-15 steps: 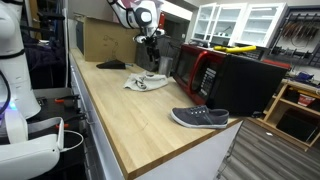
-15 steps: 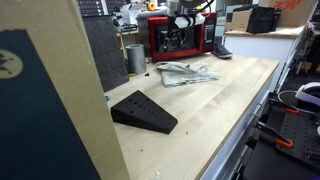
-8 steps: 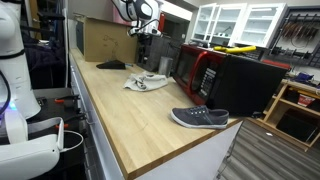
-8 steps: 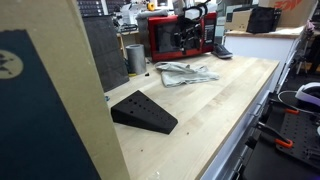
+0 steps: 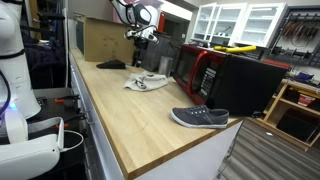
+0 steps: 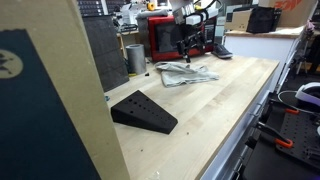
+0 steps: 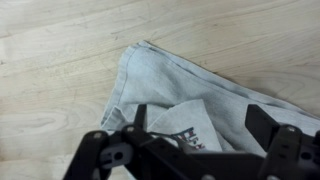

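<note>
while hand (image 7: 200, 122) hovers wide open, empty, above cloth (image 7: 170, 85), step reads as open hover, no grip. cloth lies crumpled near desk (image 5: 130, 120) far end, beside microwave (image 5: 200, 68). grasp would likely need straight descent, jaws straddling fold.

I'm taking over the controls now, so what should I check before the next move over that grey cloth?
1. Pincer open, jaws apart: ok.
2. Nothing between the jaws: ok.
3. Crumpled grey cloth beneath the pincer, apart from it: ok.
4. Cloth lying flat on the light wooden countertop: not ok, folded and bunched.
5. Gap between pincer and red microwave: cannot tell.
6. Grey lace-up shoe well away from the cloth: ok.
</note>
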